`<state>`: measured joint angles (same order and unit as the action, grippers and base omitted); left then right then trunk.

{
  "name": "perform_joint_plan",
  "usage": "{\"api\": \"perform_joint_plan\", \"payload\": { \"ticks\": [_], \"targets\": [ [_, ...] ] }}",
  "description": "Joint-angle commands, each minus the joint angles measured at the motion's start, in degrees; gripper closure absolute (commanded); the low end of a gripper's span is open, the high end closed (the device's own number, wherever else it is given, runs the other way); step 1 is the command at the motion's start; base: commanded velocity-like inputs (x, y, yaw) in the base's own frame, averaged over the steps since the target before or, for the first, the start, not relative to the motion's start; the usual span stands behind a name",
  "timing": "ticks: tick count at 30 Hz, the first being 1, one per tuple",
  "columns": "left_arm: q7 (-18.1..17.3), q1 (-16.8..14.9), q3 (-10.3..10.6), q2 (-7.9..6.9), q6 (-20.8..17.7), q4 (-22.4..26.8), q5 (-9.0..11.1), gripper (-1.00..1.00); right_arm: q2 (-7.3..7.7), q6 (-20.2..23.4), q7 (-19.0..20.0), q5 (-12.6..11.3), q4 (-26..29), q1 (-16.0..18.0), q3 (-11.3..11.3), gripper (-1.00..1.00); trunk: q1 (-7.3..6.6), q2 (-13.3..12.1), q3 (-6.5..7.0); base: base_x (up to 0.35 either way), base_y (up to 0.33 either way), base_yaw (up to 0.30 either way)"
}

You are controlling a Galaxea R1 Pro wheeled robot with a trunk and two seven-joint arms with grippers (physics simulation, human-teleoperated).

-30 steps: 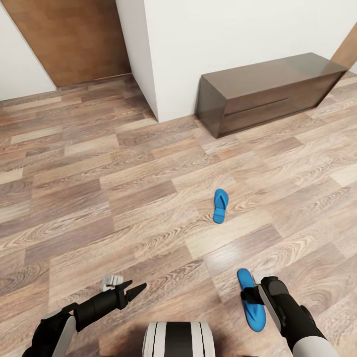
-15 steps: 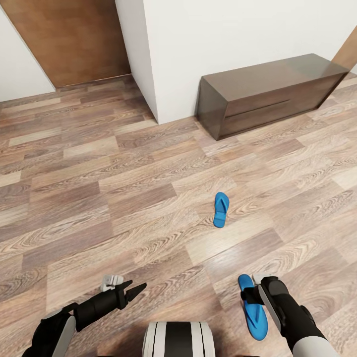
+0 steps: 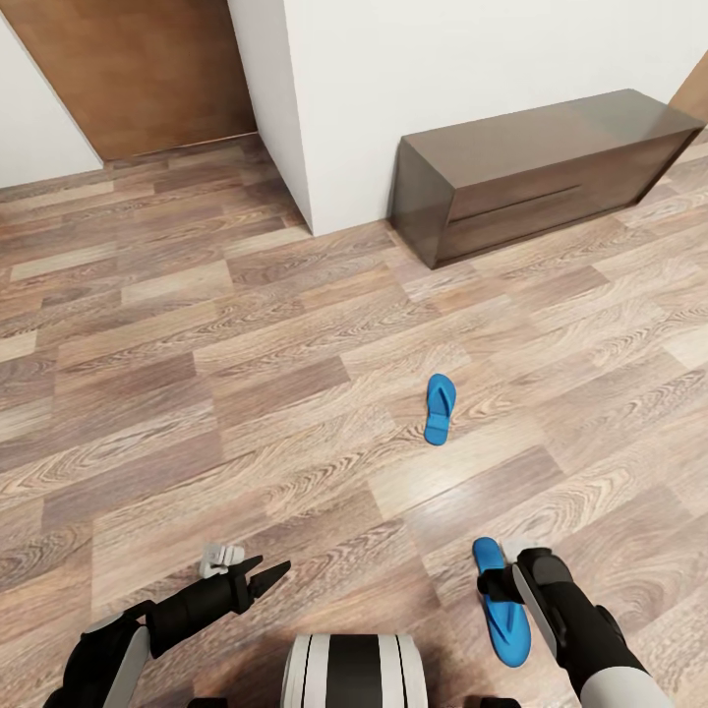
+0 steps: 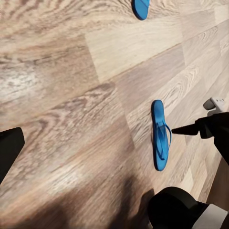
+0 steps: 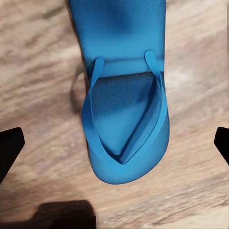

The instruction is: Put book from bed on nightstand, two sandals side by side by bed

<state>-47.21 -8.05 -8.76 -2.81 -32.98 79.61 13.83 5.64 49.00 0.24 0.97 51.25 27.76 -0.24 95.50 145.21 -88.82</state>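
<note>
One bright blue sandal (image 3: 439,408) lies alone on the wood-plank floor, mid-room. The other sandal (image 3: 501,610) lies flat on the floor close to my base. My right gripper (image 3: 497,587) hovers right over it. In the right wrist view this sandal (image 5: 125,119) sits between the widely spread fingertips (image 5: 9,148), strap side up, with neither finger touching it. The left wrist view shows the same sandal (image 4: 161,136) with a right fingertip (image 4: 186,129) beside it. My left gripper (image 3: 273,570) is open and empty, low over bare floor. Book, bed and nightstand are out of view.
A long low dark-wood bench (image 3: 536,172) stands against the white wall (image 3: 442,79) at the far right. A wall corner (image 3: 295,147) juts out at centre back, with a brown door (image 3: 147,74) to its left. Open plank floor (image 3: 197,393) lies between.
The whole head view has shifted slightly, so the camera moved. Both arms and both sandals keep their places relative to each other.
</note>
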Motion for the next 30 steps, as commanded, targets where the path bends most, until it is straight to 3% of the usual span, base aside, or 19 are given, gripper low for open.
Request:
{"api": "perform_joint_plan", "payload": {
  "ticks": [1,7,30],
  "targets": [
    [-0.07,-0.02,-0.03,0.00,-0.42,0.01,0.32,-1.00,-0.01,0.26,0.03,0.08,0.23,0.01,-0.02,-1.00,-0.01,0.01,-0.03,0.000,0.000,0.000],
    [-0.07,-0.02,-0.02,0.00,-0.42,0.01,0.32,-1.00,-0.01,0.31,0.03,0.08,1.92,0.01,-0.02,-1.00,0.09,0.07,-0.92,0.000,0.000,0.000],
    [-0.07,-0.02,0.04,0.00,-0.42,0.00,0.32,-1.00,0.15,-0.11,-0.32,0.56,1.65,0.01,-0.02,-1.00,0.09,0.07,-0.92,0.000,0.000,0.000]
  ]
}}
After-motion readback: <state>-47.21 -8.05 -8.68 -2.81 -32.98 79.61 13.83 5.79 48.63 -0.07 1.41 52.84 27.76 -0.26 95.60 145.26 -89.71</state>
